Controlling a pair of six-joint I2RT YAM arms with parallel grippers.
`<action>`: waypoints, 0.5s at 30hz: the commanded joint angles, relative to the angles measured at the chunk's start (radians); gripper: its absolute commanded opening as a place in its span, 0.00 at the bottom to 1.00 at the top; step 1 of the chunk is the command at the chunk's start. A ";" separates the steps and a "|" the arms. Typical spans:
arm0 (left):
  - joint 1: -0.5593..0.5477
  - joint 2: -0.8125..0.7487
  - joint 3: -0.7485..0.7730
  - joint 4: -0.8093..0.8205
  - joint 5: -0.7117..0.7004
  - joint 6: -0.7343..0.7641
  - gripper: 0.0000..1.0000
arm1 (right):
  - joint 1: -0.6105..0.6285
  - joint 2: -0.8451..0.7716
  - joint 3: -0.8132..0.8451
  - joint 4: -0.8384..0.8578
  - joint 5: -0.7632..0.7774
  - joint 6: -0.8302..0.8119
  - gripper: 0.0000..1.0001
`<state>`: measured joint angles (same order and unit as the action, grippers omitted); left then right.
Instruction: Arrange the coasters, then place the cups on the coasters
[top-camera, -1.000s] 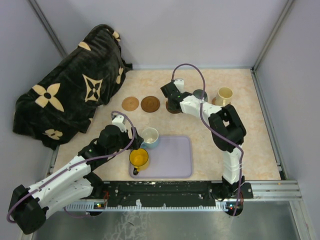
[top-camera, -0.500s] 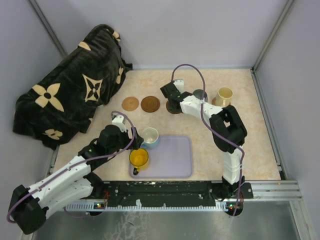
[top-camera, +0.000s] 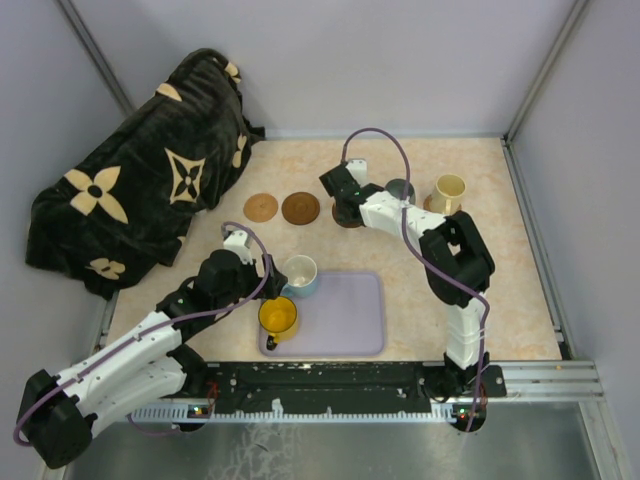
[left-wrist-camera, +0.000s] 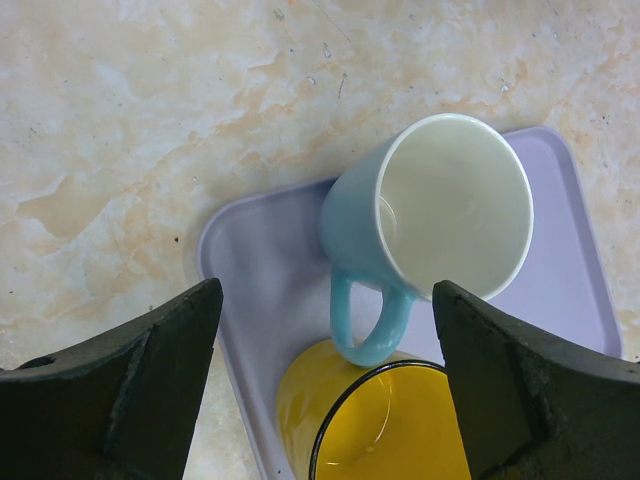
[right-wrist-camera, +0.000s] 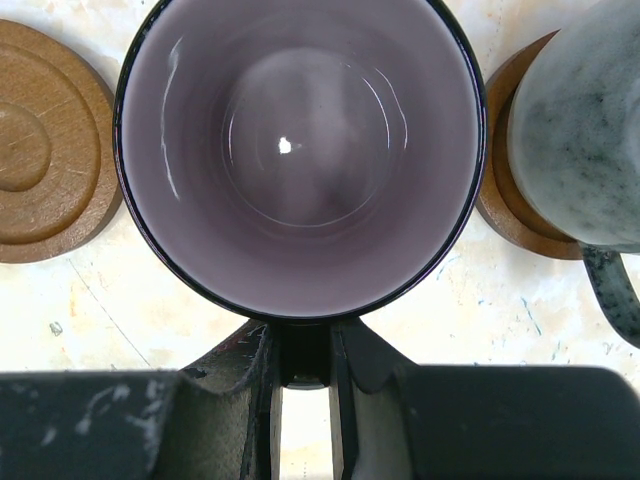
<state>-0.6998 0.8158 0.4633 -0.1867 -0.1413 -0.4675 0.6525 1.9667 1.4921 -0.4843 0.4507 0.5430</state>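
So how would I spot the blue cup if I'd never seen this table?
Find the lavender tray at the table's near edge. The blue cup stands at its far left corner, just behind a yellow cup. Unlike its neighbour, it is pale blue outside, white inside.

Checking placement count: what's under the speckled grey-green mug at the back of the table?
A dark brown round wooden coaster sits under the speckled grey-green mug; only one edge of it shows. The mug covers the rest, so centring cannot be judged.
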 joint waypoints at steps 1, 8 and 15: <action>-0.004 -0.014 0.000 0.002 -0.003 -0.003 0.92 | 0.010 -0.077 0.021 0.034 0.044 0.010 0.00; -0.004 -0.015 0.003 0.002 -0.003 -0.002 0.92 | 0.010 -0.062 0.026 0.017 0.050 0.021 0.01; -0.004 -0.014 0.005 0.001 -0.001 0.000 0.92 | 0.010 -0.033 0.036 0.019 0.041 0.021 0.14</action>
<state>-0.6998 0.8131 0.4633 -0.1867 -0.1410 -0.4675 0.6525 1.9667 1.4921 -0.5179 0.4511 0.5545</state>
